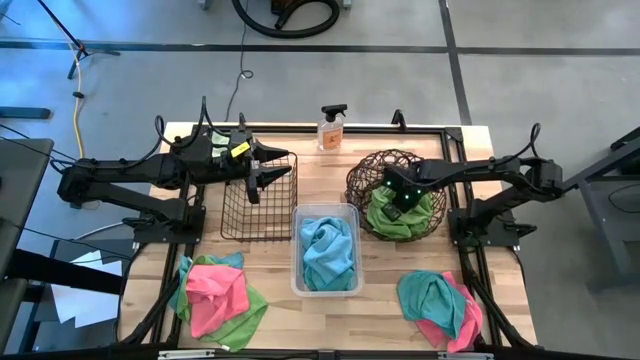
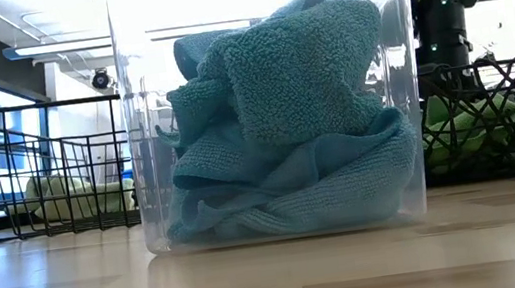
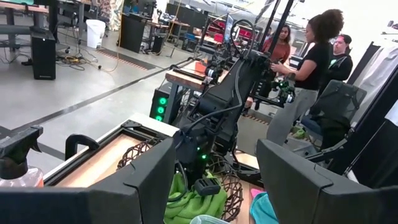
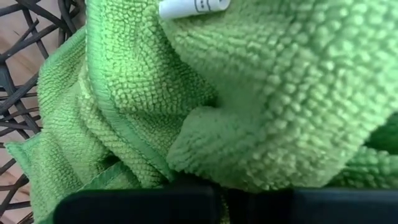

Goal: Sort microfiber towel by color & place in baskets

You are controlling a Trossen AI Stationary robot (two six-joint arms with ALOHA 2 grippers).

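My right gripper (image 1: 400, 203) is down inside the round woven basket (image 1: 360, 180), pointing down and shut on a lime green towel (image 4: 249, 81) among the green towels (image 1: 385, 218) lying there. The clear tub (image 1: 297, 215) in the middle holds teal towels (image 2: 303, 107). The black wire basket (image 1: 258, 212) stands on the left. My left gripper (image 1: 272, 168) hovers level above it, open, with nothing between its fingers (image 3: 143, 186). Mixed piles of pink, green and teal towels (image 1: 215, 295) and teal and pink towels (image 1: 440, 305) lie on the near table. My right gripper has a bunched fold of the green towel (image 4: 205, 152) at its shut fingers (image 4: 143, 205), coming from above and pointing down. The fingers themselves hide the place of contact. The towel rests on the other green cloths in the woven basket.
A clear spray bottle (image 1: 332, 128) stands at the far edge between the wire basket and the woven basket. People (image 3: 311, 68) stand in the room beyond the table. Bare wood lies in front of the tub, between the two piles.
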